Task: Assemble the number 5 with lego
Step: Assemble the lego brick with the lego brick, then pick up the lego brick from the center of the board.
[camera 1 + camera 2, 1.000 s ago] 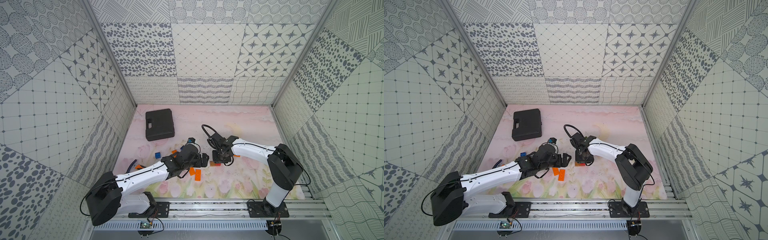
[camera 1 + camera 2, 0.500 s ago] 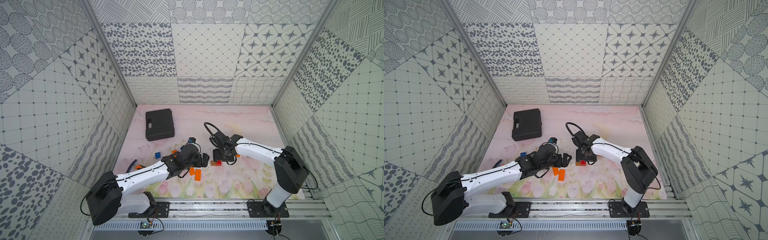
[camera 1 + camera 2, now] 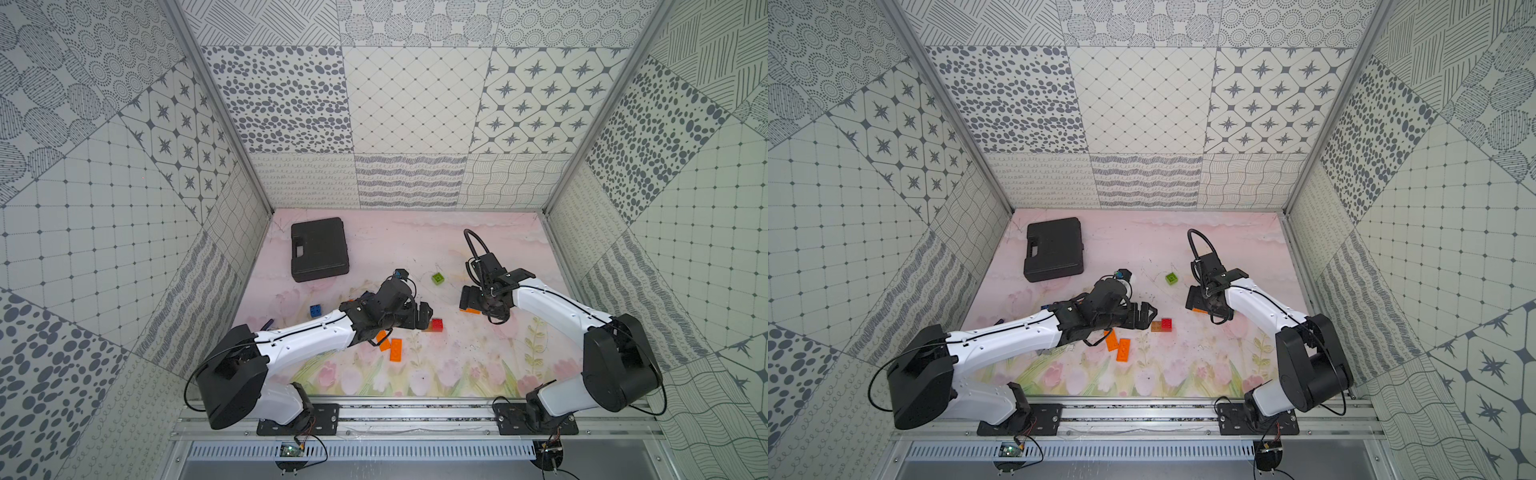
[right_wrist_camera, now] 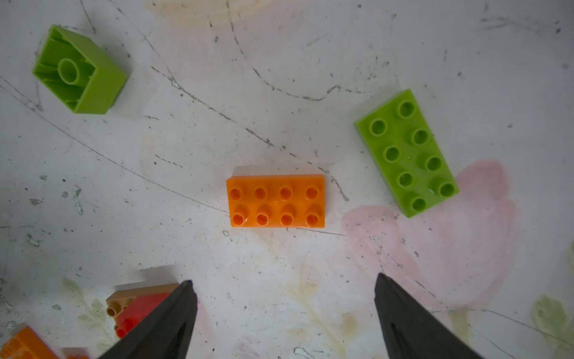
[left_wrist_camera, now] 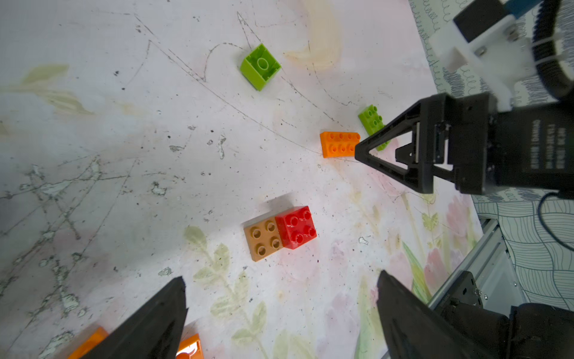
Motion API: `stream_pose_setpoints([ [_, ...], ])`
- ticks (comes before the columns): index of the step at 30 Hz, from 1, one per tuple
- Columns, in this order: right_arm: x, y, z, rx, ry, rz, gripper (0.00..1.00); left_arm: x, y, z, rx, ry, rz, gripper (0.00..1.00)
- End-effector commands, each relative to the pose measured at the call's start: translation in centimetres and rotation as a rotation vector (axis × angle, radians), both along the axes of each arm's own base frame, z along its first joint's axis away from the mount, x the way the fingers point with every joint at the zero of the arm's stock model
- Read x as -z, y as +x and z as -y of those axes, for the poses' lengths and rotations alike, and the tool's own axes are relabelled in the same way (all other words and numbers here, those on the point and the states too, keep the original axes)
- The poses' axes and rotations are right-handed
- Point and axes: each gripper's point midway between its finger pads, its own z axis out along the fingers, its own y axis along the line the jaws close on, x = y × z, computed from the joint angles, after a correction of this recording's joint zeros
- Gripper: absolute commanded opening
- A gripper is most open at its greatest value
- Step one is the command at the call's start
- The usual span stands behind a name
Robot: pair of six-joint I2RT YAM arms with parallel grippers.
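So the right gripper [image 4: 283, 278] has backed away from the red square [image 5: 296, 227] since 1 second ago — that square sits on 1 end of the tan brick [image 5: 263, 237], ahead of the left gripper [image 5: 281, 275]. Both pairs of fingers [image 4: 167, 317] are spread wide, gripping nothing. The right pair hangs over a glossy orange 8-stud brick [image 4: 275, 201] — studs up, flat on the scuffed mat [image 4: 279, 93].

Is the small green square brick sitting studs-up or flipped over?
Flipped over: the green square brick shows its hollow underside with the centre tube in both wrist views, and no studs are visible.
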Motion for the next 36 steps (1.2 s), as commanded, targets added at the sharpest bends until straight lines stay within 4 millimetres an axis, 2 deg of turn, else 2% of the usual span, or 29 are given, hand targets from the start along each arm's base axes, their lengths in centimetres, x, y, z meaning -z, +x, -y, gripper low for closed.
stream_pose_setpoints([
  [1, 0.2, 0.9, -0.4, -0.029, 0.044, 0.018, 0.95, 0.3, -0.9, 2.0, 0.094, 0.028, -0.02, 0.99],
  [6, 1.0, 1.8, -1.1, -0.04, 0.07, -0.005, 0.96, 0.7, -1.1, 3.0, 0.118, 0.038, -0.04, 0.99],
  [13, 1.8, 2.8, -1.4, -0.035, 0.062, -0.029, 0.98, 0.9, -0.9, 3.0, 0.107, 0.046, -0.038, 0.99],
  [18, 2.3, 3.0, -0.7, -0.031, 0.004, -0.052, 0.98, 0.9, -0.9, 3.0, 0.104, 0.047, -0.04, 0.99],
  [25, 3.8, 3.1, -1.7, -0.059, -0.009, -0.112, 0.93, 0.6, -0.7, 2.8, 0.09, 0.042, -0.029, 0.99],
  [36, 5.7, 2.5, -1.4, -0.066, -0.074, -0.167, 0.82, 0.6, -0.8, 2.4, 0.08, 0.041, -0.021, 0.99],
])
